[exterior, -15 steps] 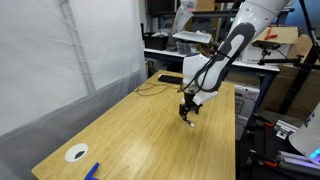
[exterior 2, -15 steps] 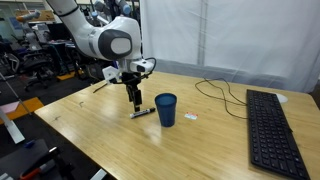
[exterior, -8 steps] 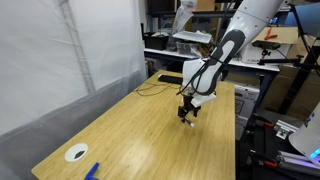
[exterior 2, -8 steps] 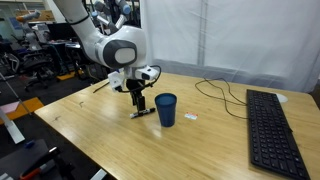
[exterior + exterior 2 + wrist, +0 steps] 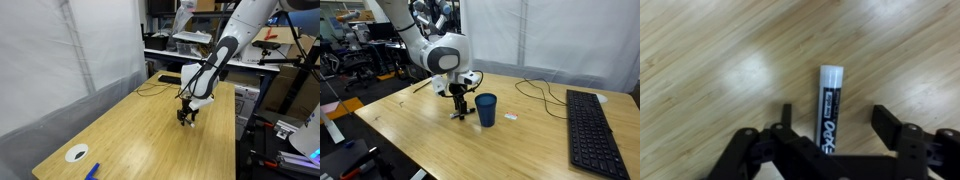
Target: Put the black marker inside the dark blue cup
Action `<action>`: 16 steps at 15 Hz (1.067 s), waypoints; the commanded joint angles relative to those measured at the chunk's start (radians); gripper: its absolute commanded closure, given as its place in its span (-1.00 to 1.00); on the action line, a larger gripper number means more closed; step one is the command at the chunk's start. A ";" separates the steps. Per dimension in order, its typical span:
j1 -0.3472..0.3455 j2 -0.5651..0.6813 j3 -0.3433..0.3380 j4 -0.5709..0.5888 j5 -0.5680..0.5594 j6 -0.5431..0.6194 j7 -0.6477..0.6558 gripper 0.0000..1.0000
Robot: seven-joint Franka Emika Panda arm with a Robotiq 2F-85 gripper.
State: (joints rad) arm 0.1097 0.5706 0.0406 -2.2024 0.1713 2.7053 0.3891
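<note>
Gripper (image 5: 459, 108) low over the table (image 5: 410, 130), just beside the dark blue cup (image 5: 486, 109), which stands upright. In the wrist view the fingers (image 5: 786, 118) are spread wide, one either side of the black marker (image 5: 829, 100), not clamped. The marker lies flat on the wood, close by the cup, outside it

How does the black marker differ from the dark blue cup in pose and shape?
The black marker lies flat; the dark blue cup stands upright. The marker is a thin stick with a whitish end; the cup is a wide, plain cylinder. The marker sits between the open jaws of the gripper; the cup stands free nearby. Both rest on the wooden table.
</note>
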 commanded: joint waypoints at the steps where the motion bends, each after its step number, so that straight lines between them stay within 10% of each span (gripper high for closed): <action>1: 0.003 0.017 -0.001 0.022 0.022 -0.010 -0.017 -0.06; 10: 0.027 -0.009 -0.027 0.014 0.008 -0.045 0.016 1.00; 16: 0.073 -0.075 -0.014 -0.016 0.005 -0.072 0.043 0.90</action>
State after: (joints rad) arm 0.1640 0.5491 0.0282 -2.1968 0.1697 2.6630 0.4200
